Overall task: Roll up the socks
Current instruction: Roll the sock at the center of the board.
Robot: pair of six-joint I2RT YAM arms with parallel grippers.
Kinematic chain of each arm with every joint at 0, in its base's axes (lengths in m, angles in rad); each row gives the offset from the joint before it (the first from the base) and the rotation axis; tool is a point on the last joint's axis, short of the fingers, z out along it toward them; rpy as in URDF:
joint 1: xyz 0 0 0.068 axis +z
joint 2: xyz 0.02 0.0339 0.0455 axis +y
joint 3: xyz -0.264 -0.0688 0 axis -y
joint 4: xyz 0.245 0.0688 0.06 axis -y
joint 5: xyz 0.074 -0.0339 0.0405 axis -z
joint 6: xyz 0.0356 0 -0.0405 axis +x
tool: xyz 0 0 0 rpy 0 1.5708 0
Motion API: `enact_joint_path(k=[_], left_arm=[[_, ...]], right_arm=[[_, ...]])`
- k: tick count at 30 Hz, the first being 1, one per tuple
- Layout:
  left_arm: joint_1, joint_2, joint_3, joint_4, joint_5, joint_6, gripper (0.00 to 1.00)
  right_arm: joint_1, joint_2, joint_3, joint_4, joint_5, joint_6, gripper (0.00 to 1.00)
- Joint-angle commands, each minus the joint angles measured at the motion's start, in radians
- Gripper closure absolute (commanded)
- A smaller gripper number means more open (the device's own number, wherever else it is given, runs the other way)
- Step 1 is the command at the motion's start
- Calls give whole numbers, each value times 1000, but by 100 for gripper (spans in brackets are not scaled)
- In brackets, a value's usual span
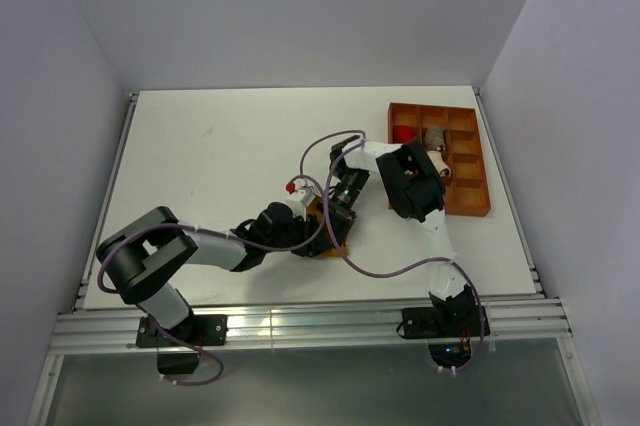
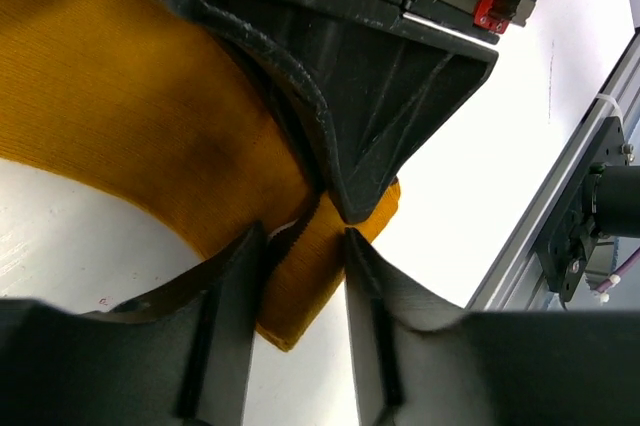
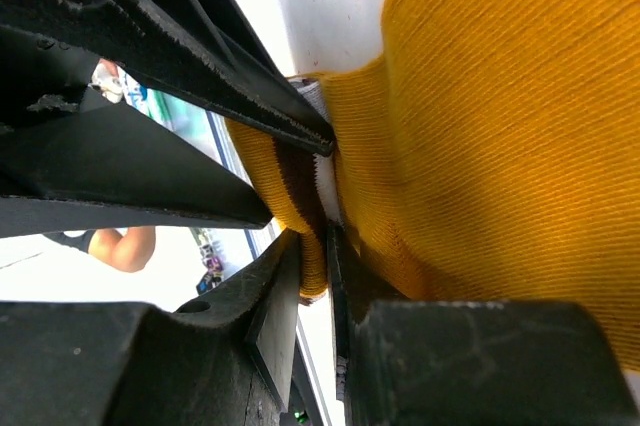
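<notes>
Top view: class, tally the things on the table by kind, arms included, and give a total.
Arms: 2
Sock: 1, mustard
Tray: 1
Bundles: 3, red, grey and white
Total: 7

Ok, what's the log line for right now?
step: rolling | left gripper: closing on mustard sock | right gripper: shut on its striped cuff
</notes>
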Motion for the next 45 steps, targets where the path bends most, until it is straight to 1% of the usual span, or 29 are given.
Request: enact_joint_path(k=[1,3,8,9,11,14,16,17,18,22,27,30,32,34,35,37,39,42,45], left_arm=[[-12,15,30,43,43,4,58],[-12,29,39,38,49,-4,63],[-12,67,45,5,49,-45,85],[-10,81,47,-6,41,-54,94],[-10,95,42,-9,50,-71,100],[-9,118,38,-25,64,-104,100],[-7,122,45,-57,66,-122,100],[-7,124,53,-78,56,-127,100],[-7,125,79,-145,50,-136,100],[-6,128,114,-219,78,-171,100],[13,154,179,-345,92,-212,100],[34,167,194,-382,135,-263,100],[46,177,197,-397,181,-284,100],[62,191,213,-419,210,-315,99],[69,206,216,-420,252,-323,100],[80,225,234,-443,280,-338,100],[89,251,252,-454,326,-343,99],[105,292,277,-468,397,-355,100],[123,331,300,-491,429,-358,100]], right_arm=[[-8,13,21,-7,24,10,77],[-8,4,4,30,37,33,77],[-8,-52,-49,107,57,81,71],[-8,-69,-51,107,57,75,71],[-8,-82,-60,112,67,78,67],[-19,-140,-94,156,70,93,61],[-34,-183,-112,182,80,112,59],[-40,-197,-120,208,99,118,58],[-55,-235,-129,231,112,148,57],[-95,-339,-186,357,168,225,54],[-164,-428,-240,457,157,276,52],[-210,-485,-273,510,168,288,52],[-233,-537,-309,561,206,293,52],[-239,-581,-357,617,275,278,52],[-241,-615,-382,647,295,273,52],[-241,-727,-478,729,324,251,50],[-239,-828,-534,769,323,225,48],[-223,-913,-606,793,280,173,47],[-184,-977,-689,823,261,115,47]])
